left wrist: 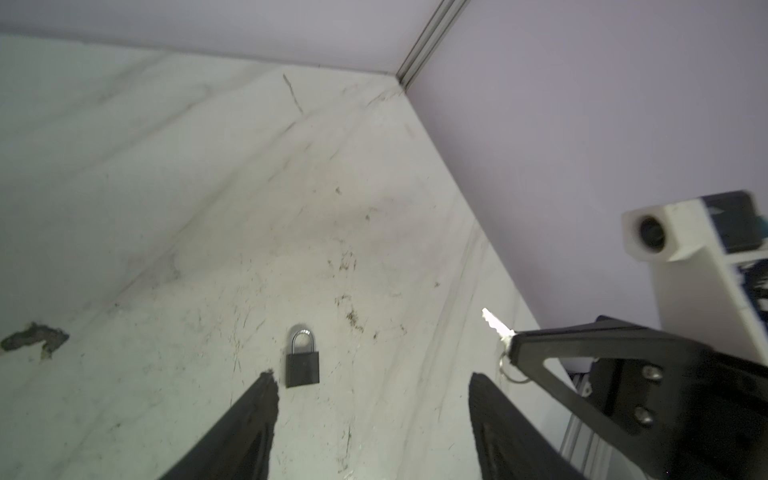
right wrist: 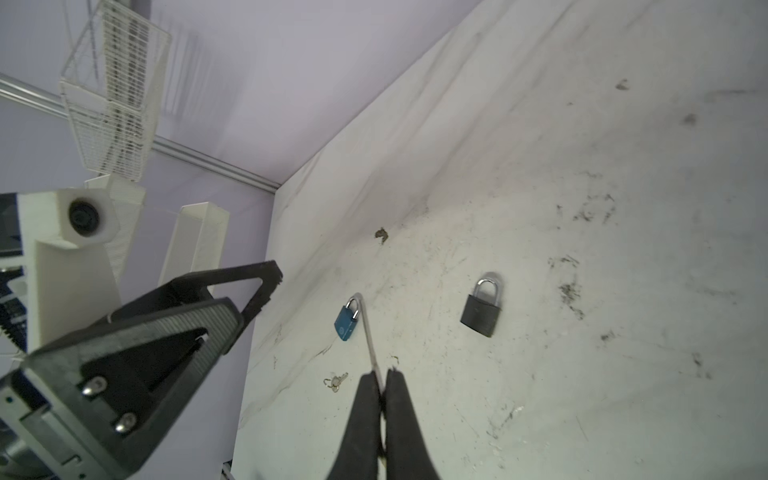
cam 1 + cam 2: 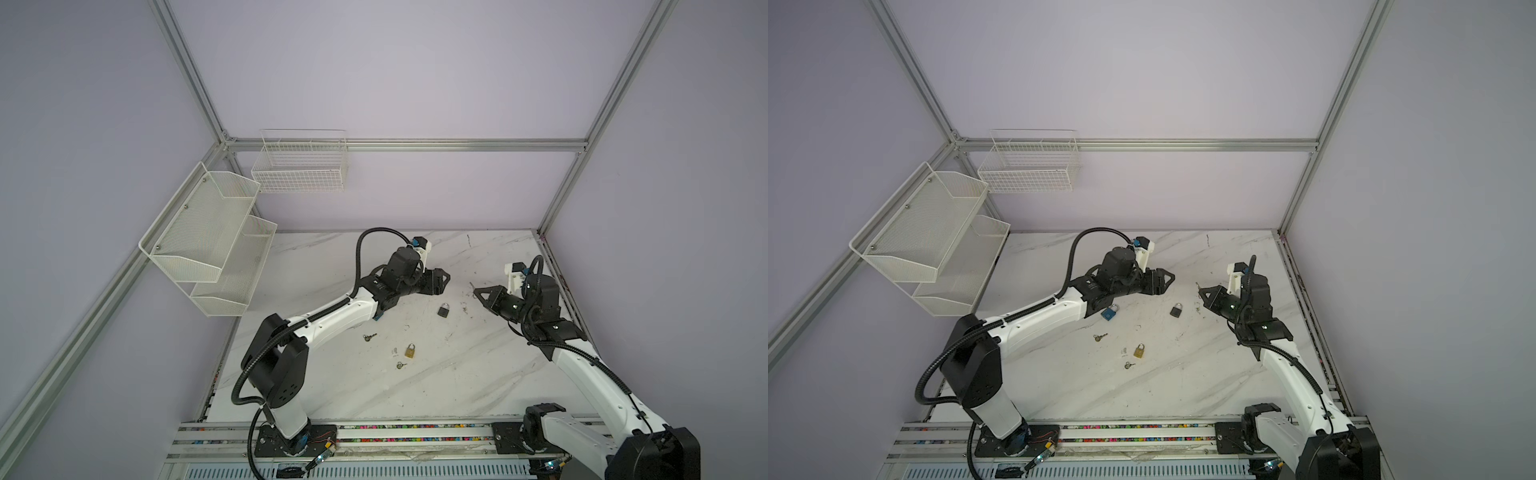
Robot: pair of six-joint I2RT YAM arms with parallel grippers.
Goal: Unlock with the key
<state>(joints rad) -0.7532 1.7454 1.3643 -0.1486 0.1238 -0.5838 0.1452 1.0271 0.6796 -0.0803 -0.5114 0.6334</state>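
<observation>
- White marble-pattern tabletop (image 3: 374, 399), heavily scuffed and scratched; small dark chip (image 2: 381, 235) in its surface
- Brass padlock (image 3: 410, 351) lies flat mid-table; small key (image 3: 400, 365) near it on the front side, not touching
- Second ringed key (image 3: 369, 337) lies apart, left of the brass padlock
- Blue padlock (image 3: 1109, 312) lies flat, further back on the left
- White wire basket (image 3: 299, 180) hangs on the back wall; two-tier mesh shelf (image 3: 187, 237) on the left wall
- Aluminium frame (image 3: 407, 145) edges the lilac walls
</observation>
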